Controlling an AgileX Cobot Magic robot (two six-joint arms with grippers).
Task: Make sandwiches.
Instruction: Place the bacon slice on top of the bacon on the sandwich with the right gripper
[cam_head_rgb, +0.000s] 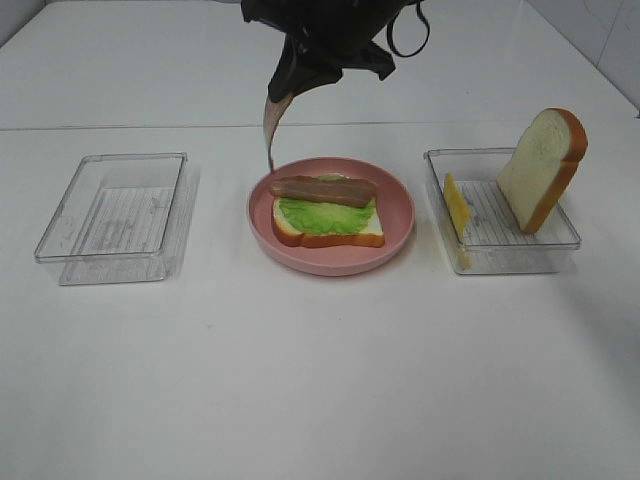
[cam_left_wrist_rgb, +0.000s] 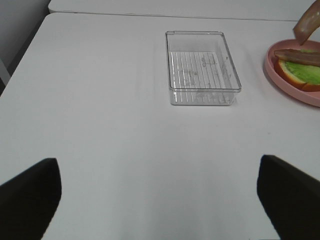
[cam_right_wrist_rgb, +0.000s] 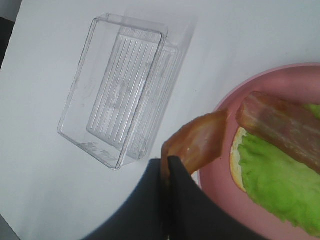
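Bacon, a limp brown strip (cam_head_rgb: 270, 130), hangs upright, clamped in the black right gripper (cam_head_rgb: 280, 95) at upper centre, its tip just up-left of the lettuce-topped bread slice (cam_head_rgb: 330, 220) on the round pink plate (cam_head_rgb: 330, 265).

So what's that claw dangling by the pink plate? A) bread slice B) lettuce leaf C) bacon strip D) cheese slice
C: the right gripper is shut on a brown bacon strip hanging at the edge of the plate; the cheese lies in the clear tray.
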